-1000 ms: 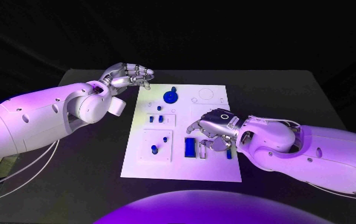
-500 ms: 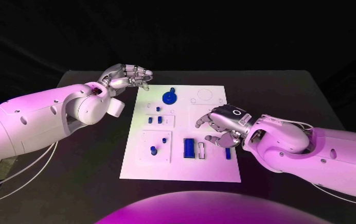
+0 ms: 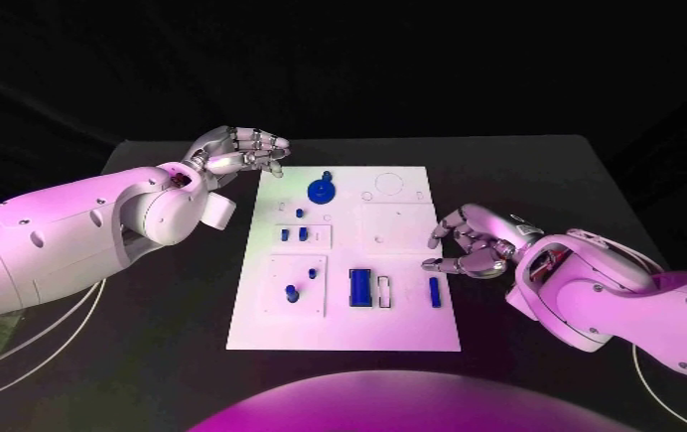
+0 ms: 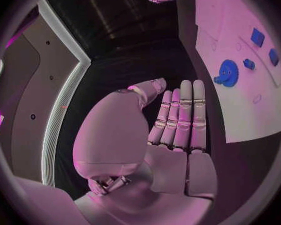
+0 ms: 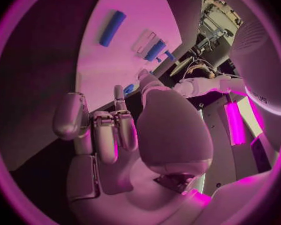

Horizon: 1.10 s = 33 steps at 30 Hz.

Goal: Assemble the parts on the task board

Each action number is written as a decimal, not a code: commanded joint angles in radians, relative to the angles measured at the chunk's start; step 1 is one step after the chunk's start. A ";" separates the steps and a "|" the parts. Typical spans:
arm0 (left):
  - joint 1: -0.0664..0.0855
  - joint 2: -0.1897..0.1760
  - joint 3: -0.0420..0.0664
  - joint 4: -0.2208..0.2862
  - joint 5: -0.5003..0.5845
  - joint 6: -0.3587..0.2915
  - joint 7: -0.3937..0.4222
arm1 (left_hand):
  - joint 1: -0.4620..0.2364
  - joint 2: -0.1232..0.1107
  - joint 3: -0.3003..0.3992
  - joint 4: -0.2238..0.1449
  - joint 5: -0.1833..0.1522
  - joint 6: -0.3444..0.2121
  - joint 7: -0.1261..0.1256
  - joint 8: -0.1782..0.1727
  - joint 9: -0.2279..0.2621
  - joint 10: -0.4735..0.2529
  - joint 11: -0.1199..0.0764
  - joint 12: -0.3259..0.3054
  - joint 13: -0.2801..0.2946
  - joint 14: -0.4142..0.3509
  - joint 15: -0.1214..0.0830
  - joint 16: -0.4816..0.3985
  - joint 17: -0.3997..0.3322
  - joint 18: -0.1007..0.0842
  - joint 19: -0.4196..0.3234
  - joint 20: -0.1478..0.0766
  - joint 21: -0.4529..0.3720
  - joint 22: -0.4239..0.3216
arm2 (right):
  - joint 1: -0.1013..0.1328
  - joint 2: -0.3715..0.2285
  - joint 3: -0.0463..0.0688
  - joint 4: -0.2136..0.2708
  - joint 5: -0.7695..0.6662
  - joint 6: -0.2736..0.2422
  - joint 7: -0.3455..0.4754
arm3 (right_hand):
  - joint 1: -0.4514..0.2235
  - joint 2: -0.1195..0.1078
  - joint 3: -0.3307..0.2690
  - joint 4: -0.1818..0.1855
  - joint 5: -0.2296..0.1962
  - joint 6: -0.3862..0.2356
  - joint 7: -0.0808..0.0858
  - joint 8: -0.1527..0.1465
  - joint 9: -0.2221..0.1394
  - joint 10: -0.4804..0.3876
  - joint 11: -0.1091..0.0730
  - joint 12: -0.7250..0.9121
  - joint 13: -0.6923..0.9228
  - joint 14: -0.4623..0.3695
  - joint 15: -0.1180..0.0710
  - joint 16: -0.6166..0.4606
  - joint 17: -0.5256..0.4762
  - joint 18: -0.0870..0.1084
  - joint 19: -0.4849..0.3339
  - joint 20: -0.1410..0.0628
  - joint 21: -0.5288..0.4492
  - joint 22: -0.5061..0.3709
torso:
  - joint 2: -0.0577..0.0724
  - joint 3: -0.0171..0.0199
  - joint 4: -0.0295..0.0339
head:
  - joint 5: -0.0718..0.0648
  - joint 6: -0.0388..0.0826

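Right hand (image 3: pixel 470 242) sits at the right edge of the task board (image 3: pixel 415 328), fingers loosely curled and apart, nothing held in them; its fingertips (image 3: pixel 434 266) are well above the board, short of a blue bar (image 3: pixel 434 292). In the right wrist view the same hand (image 5: pixel 125 135) shows an empty palm, with the blue bar (image 5: pixel 112 28) lying flat on the white board (image 5: pixel 147 5) beyond the fingers. Left hand (image 3: pixel 240 150) hangs off the board's far left corner, over the dark counter (image 3: pixel 158 353), fingers nearly straight, holding nothing. The left wrist view shows that hand (image 4: pixel 172 130) with fingers side by side and nearly straight, extended away from the palm, which is empty. Task board lies flat in the middle of the counter, long side running away from the robot. On it: a blue gear (image 3: pixel 324 191) near the far left corner, seen also from the left wrist (image 4: pixel 228 73); below that, small blue pegs (image 3: pixel 297 232) in a raised white block; nearer the robot, a second white block with two blue pieces (image 3: pixel 294 292); beside that, a blue rectangular block (image 3: pixel 361 287) next to a white slot (image 3: pixel 384 289). The blue bar lies right of the slot, apart from it. Faint round outlines (image 3: pixel 389 183) mark the far right part of the board.
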 commanded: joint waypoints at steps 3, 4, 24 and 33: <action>0.001 0.006 0.001 -0.001 -0.002 0.005 0.015 | 0.006 0.004 -0.001 -0.004 -0.001 0.003 0.025 0.005 -0.001 0.007 0.001 -0.002 -0.001 0.005 -0.003 -0.002 -0.001 0.010 0.000 -0.002 0.005 0.002 | -0.029 -0.023 0.000 0.020 0.070 -0.042 -0.120 | -0.011 0.030 -0.061 0.002 0.004 0.009 -0.009 0.015 0.002 0.019 -0.014 -0.002 0.118 0.090 -0.012 -0.003 0.209 -0.007 0.006 -0.005 0.009 0.142 | -0.004 -0.0015 -0.0042 | -0.003 -0.004; 0.001 0.006 0.001 -0.001 -0.002 0.005 0.016 | 0.006 0.004 -0.001 -0.004 -0.001 0.003 0.025 0.005 -0.001 0.007 0.001 -0.002 -0.001 0.005 -0.003 -0.002 -0.001 0.010 0.000 -0.002 0.005 0.002 | -0.036 -0.025 0.000 0.023 0.059 -0.047 -0.132 | -0.012 0.033 -0.071 0.003 0.004 0.012 -0.011 0.018 0.003 0.022 -0.015 0.001 0.122 0.090 -0.013 -0.003 0.209 -0.007 0.008 -0.006 0.012 0.143 | -0.003 -0.0012 -0.0039 | -0.004 -0.003; 0.001 0.004 0.001 0.001 -0.002 0.007 0.017 | 0.006 0.004 -0.001 -0.004 -0.001 0.003 0.025 0.005 -0.001 0.007 0.001 -0.002 -0.001 0.005 -0.003 -0.002 -0.001 0.010 0.000 -0.002 0.005 0.002 | -0.109 0.010 0.000 0.019 -0.057 -0.069 -0.222 | -0.017 0.059 -0.180 0.003 0.006 0.054 -0.033 0.058 0.017 0.041 -0.035 0.012 0.148 0.094 -0.029 0.001 0.224 -0.013 0.022 -0.020 0.040 0.154 | -0.001 -0.0005 -0.0009 | -0.006 -0.004; 0.001 0.001 0.001 0.003 -0.002 0.009 0.016 | 0.006 0.004 -0.001 -0.004 -0.001 0.003 0.025 0.005 -0.001 0.007 0.001 -0.002 -0.001 0.005 -0.003 -0.002 -0.001 0.010 0.000 -0.002 0.005 0.002 | -0.120 0.034 0.000 0.000 -0.099 -0.038 -0.236 | 0.012 0.065 -0.187 0.001 0.006 0.066 -0.041 0.073 0.024 0.049 -0.042 0.021 0.161 0.095 -0.035 0.003 0.230 -0.015 0.026 -0.025 0.049 0.158 | -0.001 -0.0012 -0.0011 | -0.004 -0.009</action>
